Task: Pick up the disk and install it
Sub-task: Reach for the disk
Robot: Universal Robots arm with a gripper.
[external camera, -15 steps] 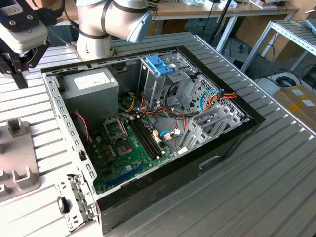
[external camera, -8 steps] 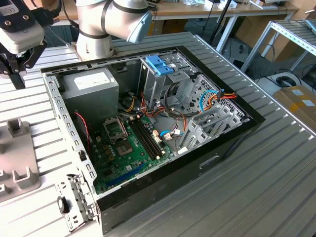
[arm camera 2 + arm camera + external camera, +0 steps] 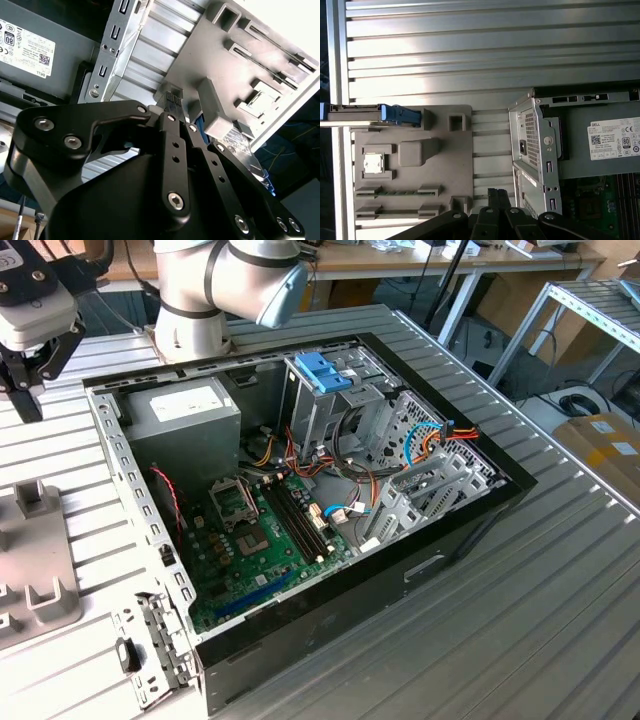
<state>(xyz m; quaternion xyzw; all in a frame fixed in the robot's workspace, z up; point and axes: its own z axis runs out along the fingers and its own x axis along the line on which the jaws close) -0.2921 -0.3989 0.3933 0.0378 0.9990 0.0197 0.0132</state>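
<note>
The disk [image 3: 355, 114] stands on edge in a slot at the far end of a grey fixture plate [image 3: 445, 165], seen edge-on in the first wrist view, with its light blue bracket [image 3: 400, 115] at one end. My gripper [image 3: 498, 193] hovers near the edge of that plate facing the computer case, apart from the disk, with its black fingers together and nothing between them. In the exterior view the gripper [image 3: 30, 370] hangs above the ribbed table at the exterior view's left, outside the open computer case [image 3: 480, 530]. The fingers [image 3: 172, 145] point toward the plate [image 3: 200, 55] in the second wrist view.
The case holds a grey power supply [image 3: 185, 412] with a white label, a green motherboard [image 3: 265, 540], bundled cables [image 3: 440, 440] and a drive cage with a blue caddy handle [image 3: 325, 370]. The case's metal wall [image 3: 535, 150] stands close beside the fixture plate.
</note>
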